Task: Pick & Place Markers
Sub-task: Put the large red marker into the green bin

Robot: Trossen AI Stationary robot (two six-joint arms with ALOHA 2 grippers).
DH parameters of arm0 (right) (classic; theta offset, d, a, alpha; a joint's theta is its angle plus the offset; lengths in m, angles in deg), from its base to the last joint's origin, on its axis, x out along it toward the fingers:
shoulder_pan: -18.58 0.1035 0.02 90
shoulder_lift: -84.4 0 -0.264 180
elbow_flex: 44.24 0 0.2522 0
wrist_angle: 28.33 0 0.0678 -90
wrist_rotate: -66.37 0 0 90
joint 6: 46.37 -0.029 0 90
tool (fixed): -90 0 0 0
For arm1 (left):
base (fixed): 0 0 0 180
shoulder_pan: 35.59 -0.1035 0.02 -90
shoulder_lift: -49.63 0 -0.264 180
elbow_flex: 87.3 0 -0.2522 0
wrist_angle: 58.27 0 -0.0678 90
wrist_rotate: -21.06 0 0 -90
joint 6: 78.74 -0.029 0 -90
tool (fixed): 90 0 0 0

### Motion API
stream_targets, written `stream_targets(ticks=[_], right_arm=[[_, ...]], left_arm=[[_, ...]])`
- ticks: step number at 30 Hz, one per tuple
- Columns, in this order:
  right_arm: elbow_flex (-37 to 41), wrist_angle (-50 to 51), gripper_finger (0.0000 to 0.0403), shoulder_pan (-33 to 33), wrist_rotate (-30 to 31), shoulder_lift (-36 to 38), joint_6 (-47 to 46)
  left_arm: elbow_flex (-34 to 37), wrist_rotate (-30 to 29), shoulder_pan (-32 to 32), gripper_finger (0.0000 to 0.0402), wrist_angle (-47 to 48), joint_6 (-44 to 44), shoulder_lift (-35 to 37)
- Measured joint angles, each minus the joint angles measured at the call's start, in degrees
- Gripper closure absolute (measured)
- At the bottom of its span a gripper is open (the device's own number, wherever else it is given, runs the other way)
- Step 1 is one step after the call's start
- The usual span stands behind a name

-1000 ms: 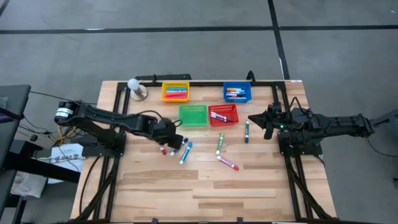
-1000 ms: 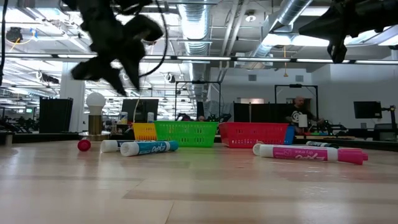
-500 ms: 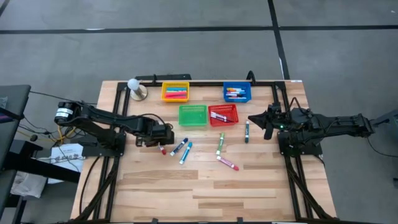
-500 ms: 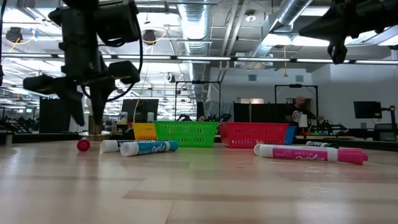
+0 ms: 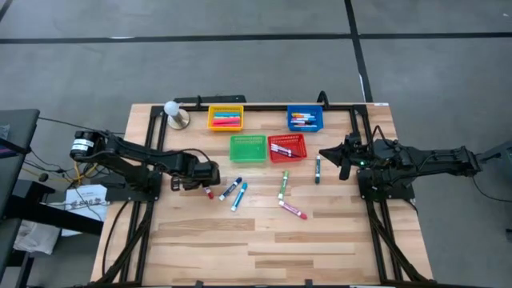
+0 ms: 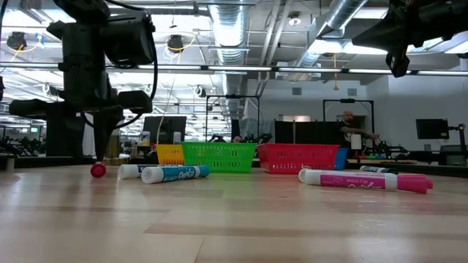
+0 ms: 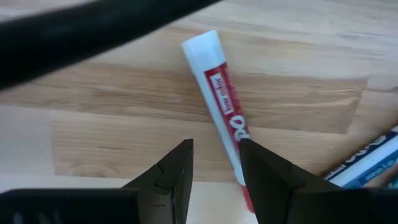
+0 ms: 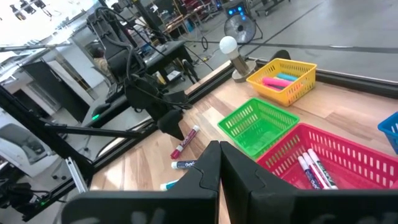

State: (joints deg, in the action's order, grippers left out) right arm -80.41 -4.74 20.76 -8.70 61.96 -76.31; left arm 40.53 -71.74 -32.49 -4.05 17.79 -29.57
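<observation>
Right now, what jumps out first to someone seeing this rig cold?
The row of bright mesh baskets at the table's far side: yellow basket, blue basket, green basket and red basket. Next, loose markers lie scattered mid-table. The left gripper hangs open just over a red marker, while the right gripper waits shut at the right edge.

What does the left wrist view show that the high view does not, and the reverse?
Only the left wrist view shows the red marker close up, with its printed label and white end, lying on the wood just beyond the left gripper, whose fingers are slightly apart. Only the high view shows the four baskets, all the loose markers and the waiting right gripper at the table's right edge. Both show the red marker and the left gripper.
</observation>
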Motion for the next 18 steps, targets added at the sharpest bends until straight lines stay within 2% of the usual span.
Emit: stream_targets(ticks=[9, 18], right_arm=[[0.0, 0.0, 0.0403, 0.0, 0.0, 0.0, 0.4], [0.0, 0.0, 0.0403, 0.0, 0.0, 0.0, 0.4]], left_arm=[[0.0, -0.2, -0.2, 0.0271, -5.8, 1.5, 0.0], [0.0, -0.6, -0.2, 0.0271, -5.5, 2.8, -0.7]])
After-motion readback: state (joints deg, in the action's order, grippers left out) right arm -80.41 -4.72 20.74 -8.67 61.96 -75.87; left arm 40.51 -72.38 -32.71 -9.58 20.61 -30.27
